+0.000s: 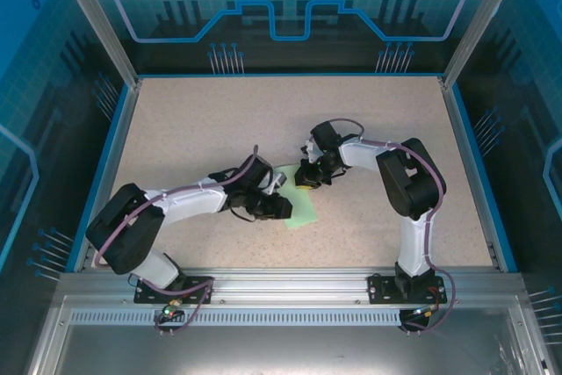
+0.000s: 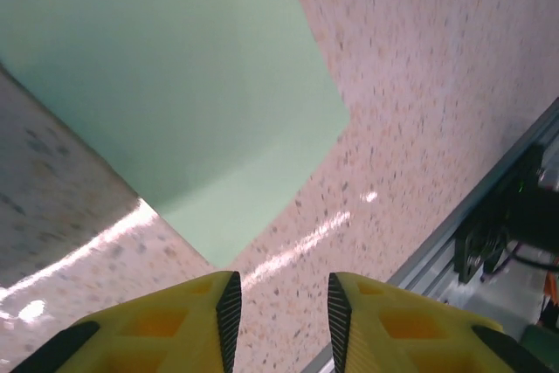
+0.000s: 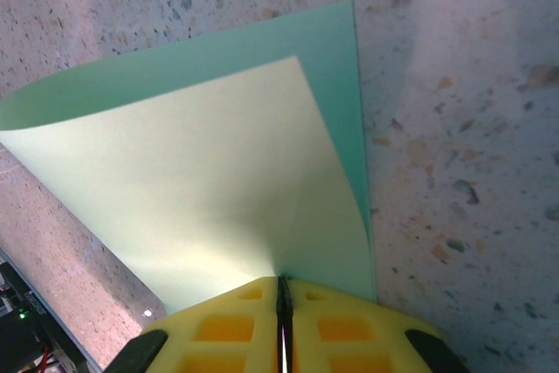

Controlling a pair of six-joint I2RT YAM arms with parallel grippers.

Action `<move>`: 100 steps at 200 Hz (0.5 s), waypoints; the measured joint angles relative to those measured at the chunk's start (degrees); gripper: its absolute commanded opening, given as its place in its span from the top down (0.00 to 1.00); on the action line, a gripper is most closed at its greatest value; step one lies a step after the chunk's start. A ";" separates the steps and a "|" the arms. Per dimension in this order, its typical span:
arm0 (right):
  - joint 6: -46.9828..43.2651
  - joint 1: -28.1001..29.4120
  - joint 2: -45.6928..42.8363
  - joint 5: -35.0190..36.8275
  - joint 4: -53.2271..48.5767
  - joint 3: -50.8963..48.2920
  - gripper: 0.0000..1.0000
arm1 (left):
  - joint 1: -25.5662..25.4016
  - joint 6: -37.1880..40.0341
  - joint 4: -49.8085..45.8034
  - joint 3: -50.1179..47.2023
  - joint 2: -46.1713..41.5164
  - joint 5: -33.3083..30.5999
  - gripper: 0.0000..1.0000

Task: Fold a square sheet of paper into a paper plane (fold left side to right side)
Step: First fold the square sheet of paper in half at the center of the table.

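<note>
The right gripper pinches the square sheet of paper — the left gripper hangs narrowly parted, empty.

Bright, even overhead light; close-range softness in the wrist views.
White glare streaks cross the table just ahead of the left gripper, whose yellow tips are out of focus. A soft shadow dims the square sheet of paper just beyond the right gripper. The top view is sharp, with a blue cast at its edges.

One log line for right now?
right gripper: shut on sheet | sheet: curled over, not creased | left gripper: open, empty, above table
</note>
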 measured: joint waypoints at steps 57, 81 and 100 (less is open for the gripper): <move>0.00 0.00 0.00 0.00 0.00 0.00 0.89 | -0.42 0.04 2.38 3.13 7.15 2.84 0.65; 0.02 0.00 0.00 0.00 0.00 0.00 0.89 | -1.88 0.00 3.23 3.13 10.01 3.10 0.65; 0.00 0.00 0.00 0.00 -0.02 0.00 0.89 | -2.67 0.00 3.74 3.13 11.61 3.10 0.65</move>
